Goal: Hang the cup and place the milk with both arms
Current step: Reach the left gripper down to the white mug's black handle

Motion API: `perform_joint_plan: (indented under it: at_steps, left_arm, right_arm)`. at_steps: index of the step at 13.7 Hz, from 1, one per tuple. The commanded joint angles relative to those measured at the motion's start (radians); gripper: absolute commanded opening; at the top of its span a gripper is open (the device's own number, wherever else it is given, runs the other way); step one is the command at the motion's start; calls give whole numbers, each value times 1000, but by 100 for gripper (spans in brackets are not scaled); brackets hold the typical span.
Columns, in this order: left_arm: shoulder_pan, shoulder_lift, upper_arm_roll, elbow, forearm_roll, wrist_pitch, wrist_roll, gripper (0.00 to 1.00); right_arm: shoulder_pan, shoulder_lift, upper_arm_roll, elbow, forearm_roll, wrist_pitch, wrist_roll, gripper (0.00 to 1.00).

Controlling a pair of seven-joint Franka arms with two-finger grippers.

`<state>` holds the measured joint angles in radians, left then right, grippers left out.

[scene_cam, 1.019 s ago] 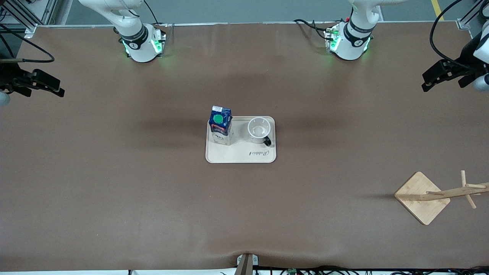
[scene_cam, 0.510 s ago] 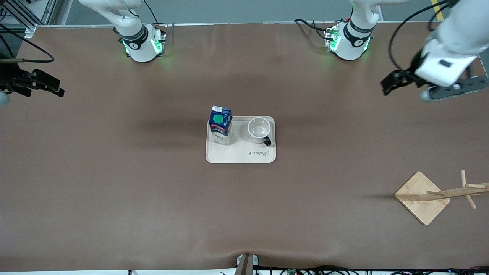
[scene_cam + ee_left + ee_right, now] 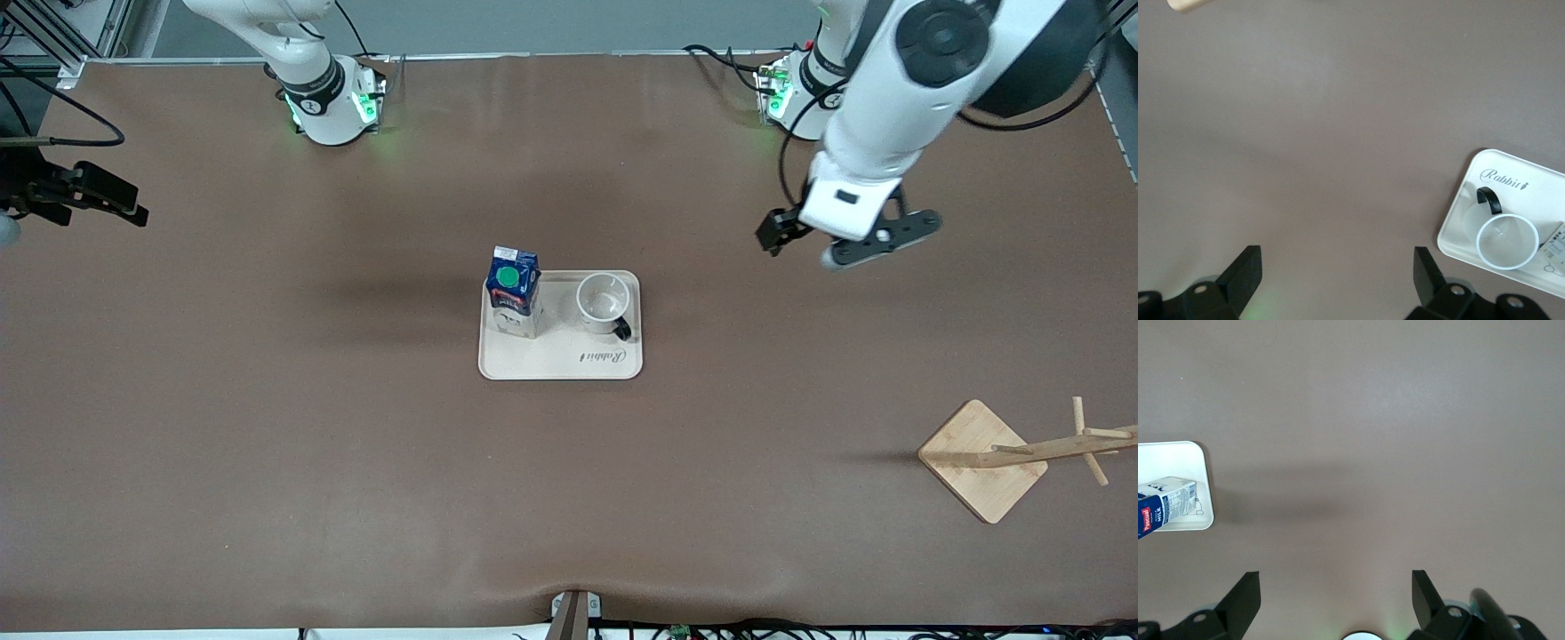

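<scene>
I have the left gripper [image 3: 805,238] spread over bare table — the cup [image 3: 603,305] sits on the tray [image 3: 560,364] at its 8 o'clock beside the milk [image 3: 513,292]; right gripper [image 3: 98,200] waits, spread.

I see the tray [image 3: 560,360] near the middle of the table [image 3: 267,427]. The milk [image 3: 513,292] stands upright on its corner toward the right arm's end, green cap up. The cup [image 3: 602,304] sits upright beside it on the same tray, mouth up, its black handle turned toward the front camera. My left gripper [image 3: 805,238] hangs over bare table, toward the left arm's end from the tray and well apart from it. My right gripper [image 3: 84,194] waits over the table's edge at the right arm's end. The wooden rack [image 3: 987,459] stands near the front camera at the left arm's end.
</scene>
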<state>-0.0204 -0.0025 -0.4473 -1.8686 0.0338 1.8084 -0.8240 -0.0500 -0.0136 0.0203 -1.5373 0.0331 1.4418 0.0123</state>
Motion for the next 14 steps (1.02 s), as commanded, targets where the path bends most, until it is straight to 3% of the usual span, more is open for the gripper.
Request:
perform_joint_plan:
  at_steps: [1, 3, 9, 11, 14]
  left_arm:
    - [8, 51, -86, -50, -5, 107, -134, 100]
    - [1, 94, -129, -78, 3, 181, -240, 100]
    - [-110, 235, -131, -132, 35, 411, -522, 100]
    - [-140, 295, -131, -126, 102, 455, -624, 95]
    - [-176, 384, -131, -121, 106, 570, -740, 79]
  right_arm:
    - [-16, 23, 13, 28, 16, -8, 1, 100]
    - [-22, 29, 13, 28, 17, -5, 0, 100]
    - [-21, 34, 13, 28, 16, -6, 2, 100]
    - [-21, 38, 13, 28, 16, -8, 2, 100]
    - [-22, 38, 13, 28, 16, -8, 0, 100]
